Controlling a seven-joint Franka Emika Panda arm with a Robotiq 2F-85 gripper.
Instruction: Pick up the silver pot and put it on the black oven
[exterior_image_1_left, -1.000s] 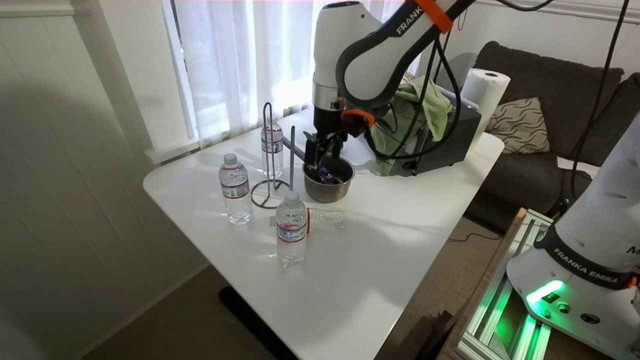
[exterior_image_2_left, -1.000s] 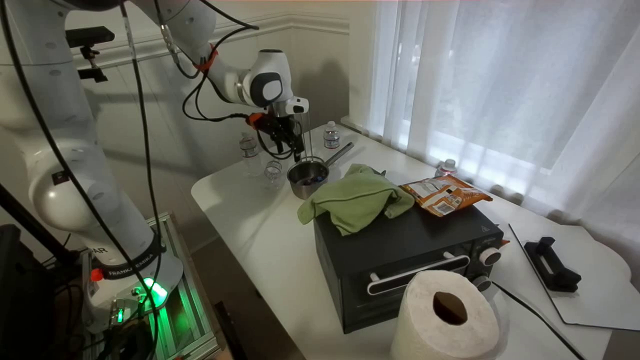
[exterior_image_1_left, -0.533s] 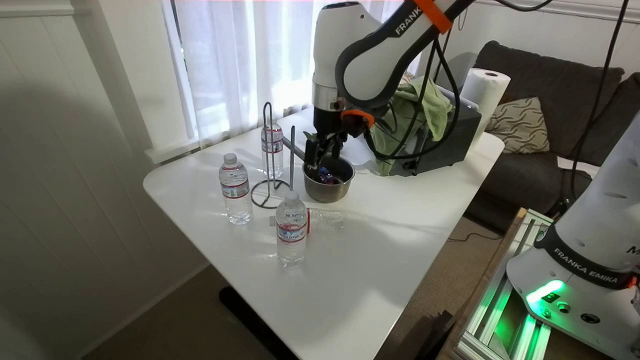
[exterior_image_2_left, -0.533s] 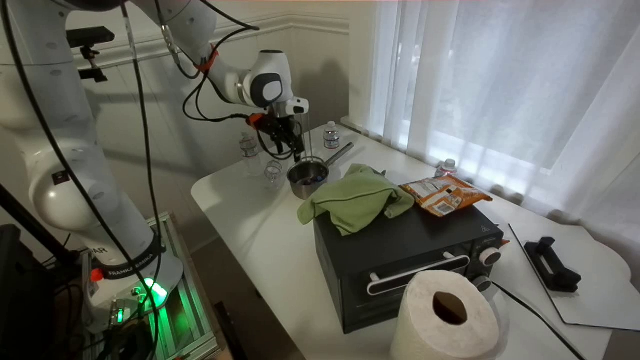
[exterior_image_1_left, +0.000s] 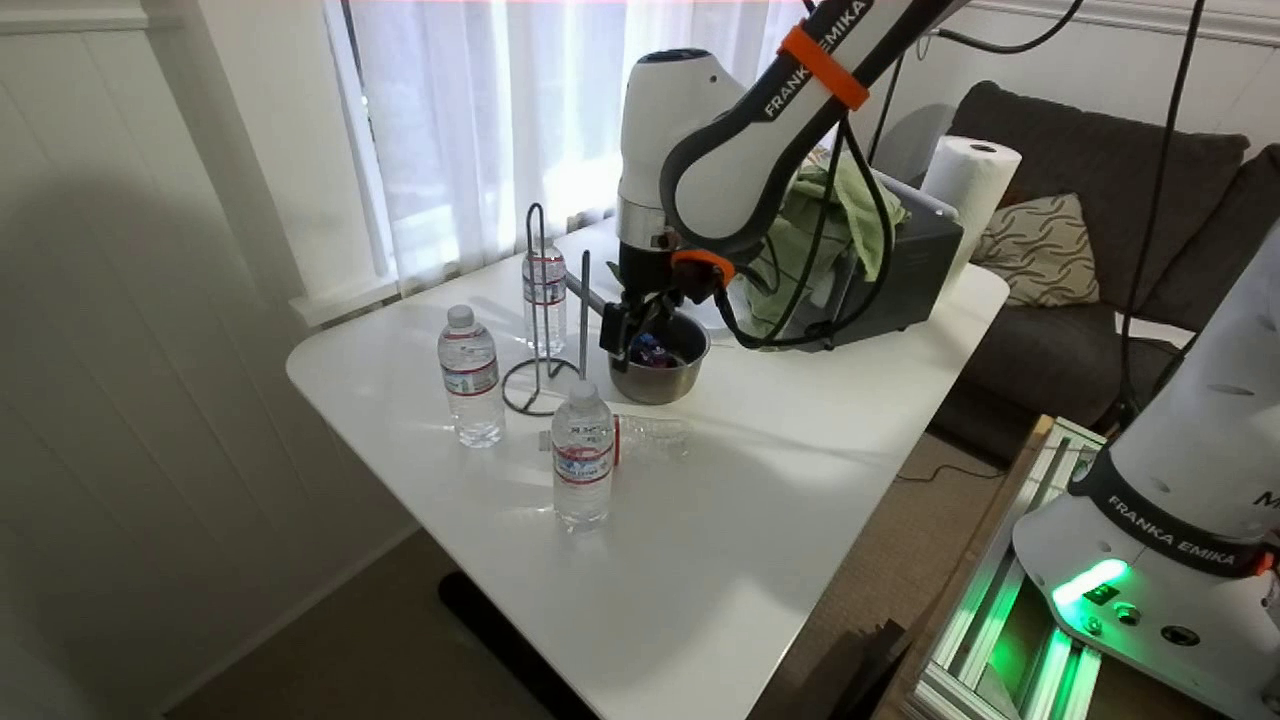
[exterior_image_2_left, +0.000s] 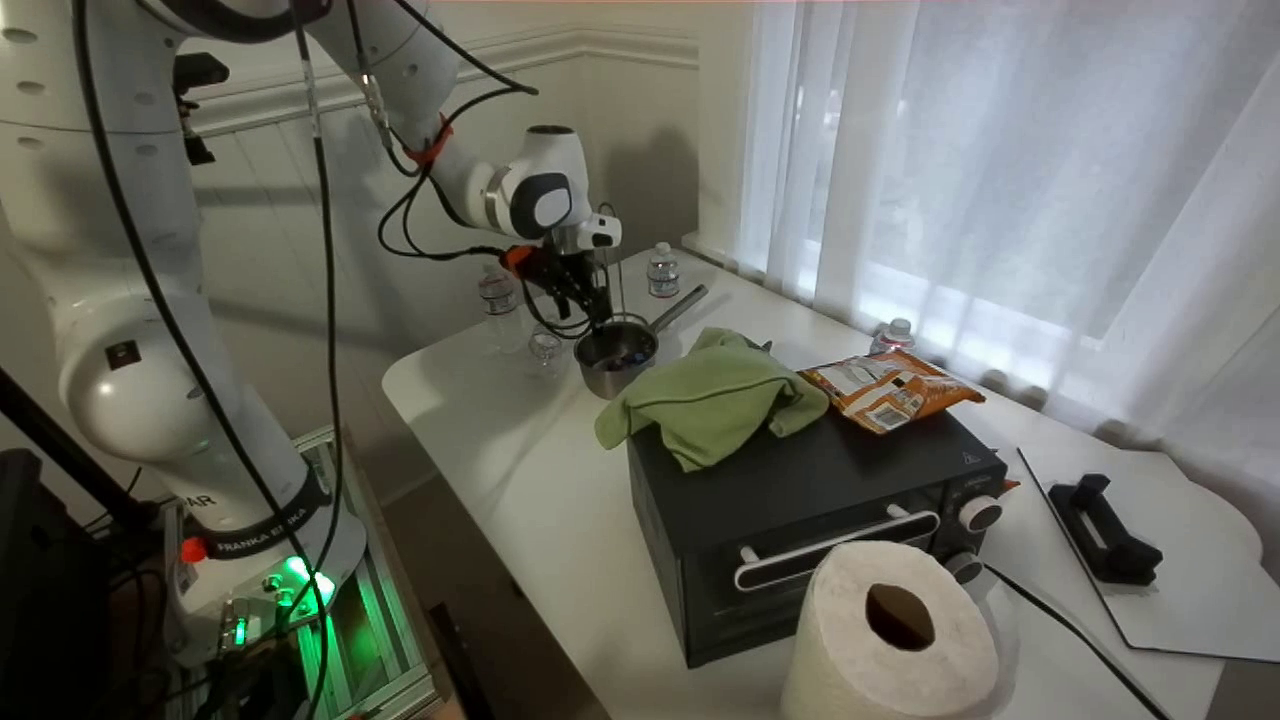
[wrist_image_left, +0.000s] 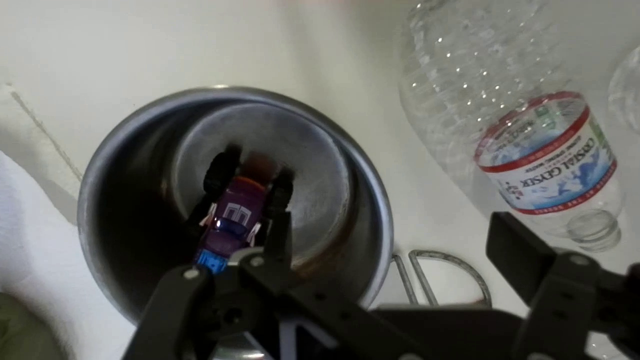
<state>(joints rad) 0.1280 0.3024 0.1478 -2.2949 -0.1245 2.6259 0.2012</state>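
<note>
1. Sheer curtains hang behind a white worktop.
2. Silver saucepan: upright on the worktop, not lifted; a purple toy truck lies inside.
3. Claw: fingers spread, nothing pinched; in the wrist view one finger shows over the pan's interior, the other outside its rim.
4. Step in hand, as judged: lining up a rim grasp.
5. Fingertip depth cannot be told; next move calls for straddling the wall, then closing before any lift.
6. Black toaster oven: destination; green cloth and orange snack bag occupy part of its top.
</note>
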